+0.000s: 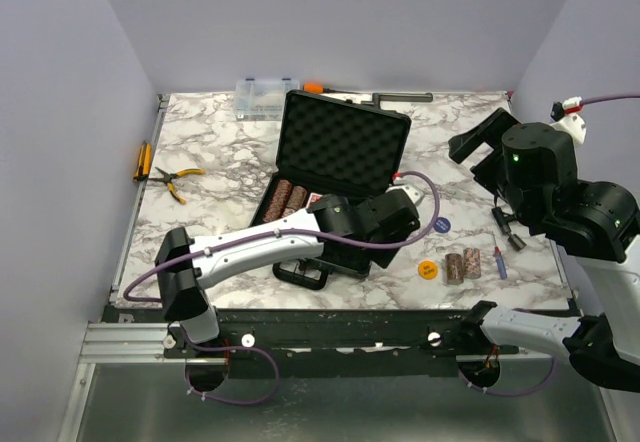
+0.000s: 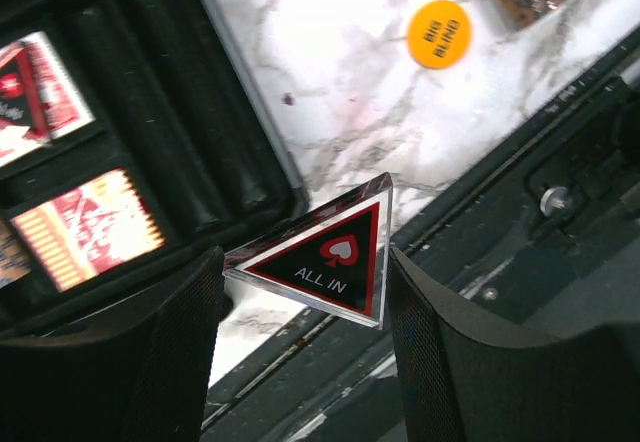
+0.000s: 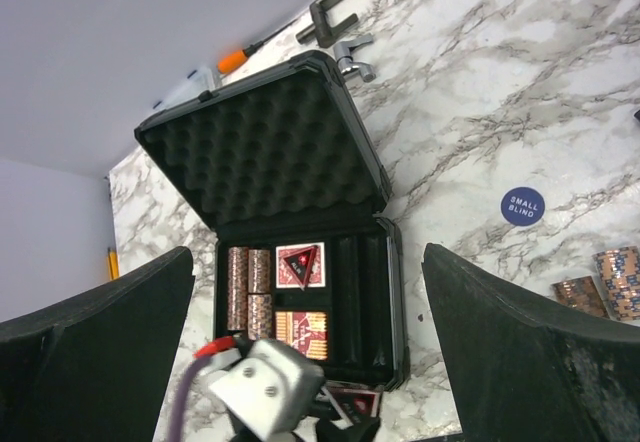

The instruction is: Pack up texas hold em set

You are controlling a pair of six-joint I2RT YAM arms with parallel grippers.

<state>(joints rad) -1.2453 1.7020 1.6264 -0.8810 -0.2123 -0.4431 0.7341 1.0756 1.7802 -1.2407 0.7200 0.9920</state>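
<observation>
The left wrist view shows what the left claw (image 2: 305, 292) pinches: a flat, glossy triangular token (image 2: 330, 257), black with a red border, a spade and "ALL IN". One corner sits against one black finger and the opposite edge against the other; from above, the arm hides it. The token hangs over the near edge of the marble bench (image 2: 340, 82), just beside the near right corner of the case (image 2: 150, 112). The same view reads "BIG BLIND" on the orange disc (image 2: 439, 33). The right wrist view looks down from high up between the widely spread fingers of the right claw (image 3: 315, 332) and shows the case's inside. There is egg-crate foam in the raised lid (image 3: 260, 152), brown chip stacks (image 3: 248, 287) in the left slots, and two red card decks (image 3: 300, 334) beside them. A second triangle (image 3: 298, 260) lies on the farther deck. The hard black case stands open mid-bench, long axis roughly along the near edge, lid toward the far edge. A blue disc (image 3: 522, 205) and two loose chip stacks (image 3: 620, 282) lie toward the near right corner.
</observation>
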